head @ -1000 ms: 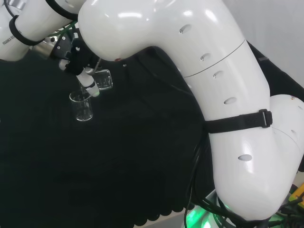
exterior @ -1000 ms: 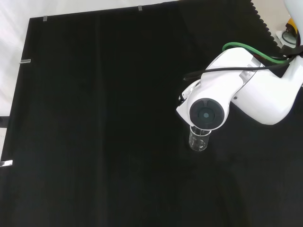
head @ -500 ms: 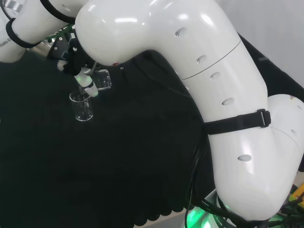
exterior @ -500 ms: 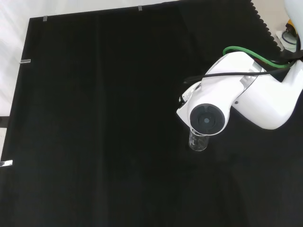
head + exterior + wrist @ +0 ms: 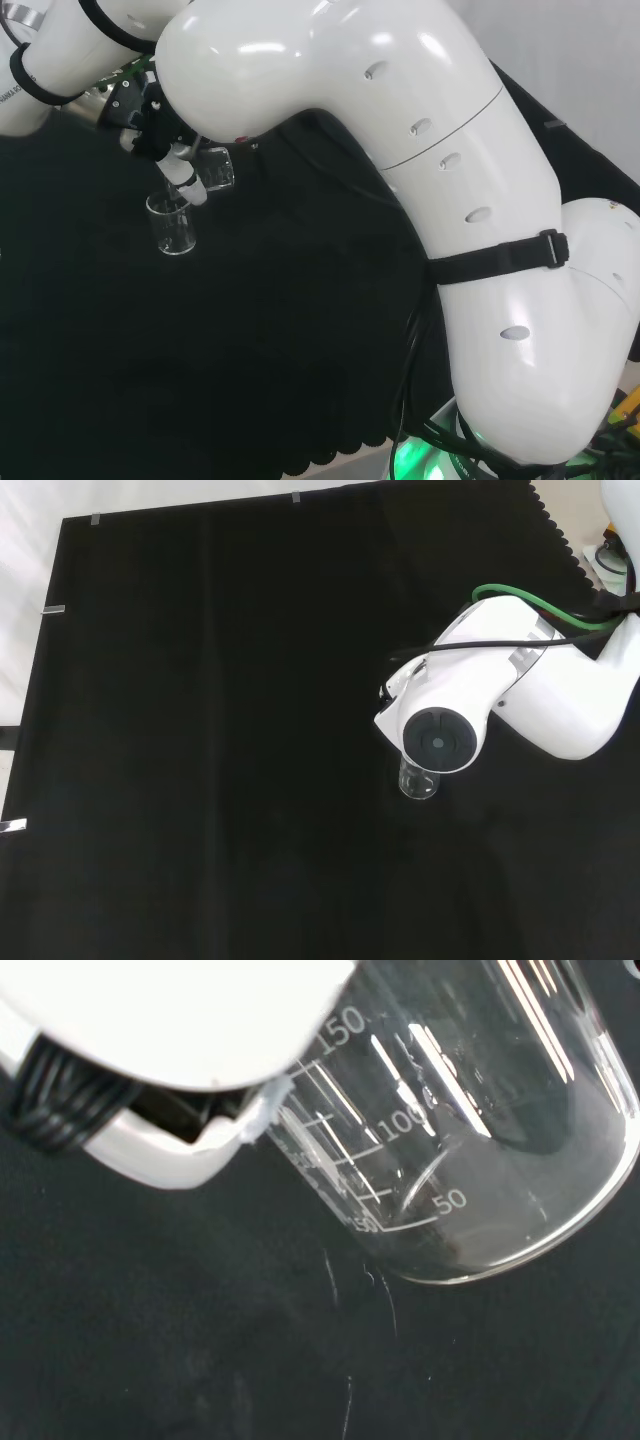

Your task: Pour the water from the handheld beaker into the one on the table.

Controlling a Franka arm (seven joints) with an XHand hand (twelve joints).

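Note:
In the head view my hand [image 5: 165, 130] is at the upper left, its fingers curled round a clear glass beaker [image 5: 215, 167] that lies tipped on its side. Its mouth points down toward a second clear beaker [image 5: 175, 225] standing upright on the black cloth just below. The wrist view shows the held beaker [image 5: 470, 1130] close up with white scale marks, beside a white finger [image 5: 180, 1150]. In the front view the standing beaker [image 5: 420, 782] peeks out under the arm's white link with the round grey cap [image 5: 438, 742]. I cannot tell how much water either beaker holds.
The arm's big white links [image 5: 400, 180] take up the right of the head view. Black cloth [image 5: 200, 730] stretches wide to the left in the front view. Green cable [image 5: 520, 588] runs along the arm at the front view's upper right.
The hand with the tipped beaker has hardly moved in the head view. The standing beaker has stayed put.

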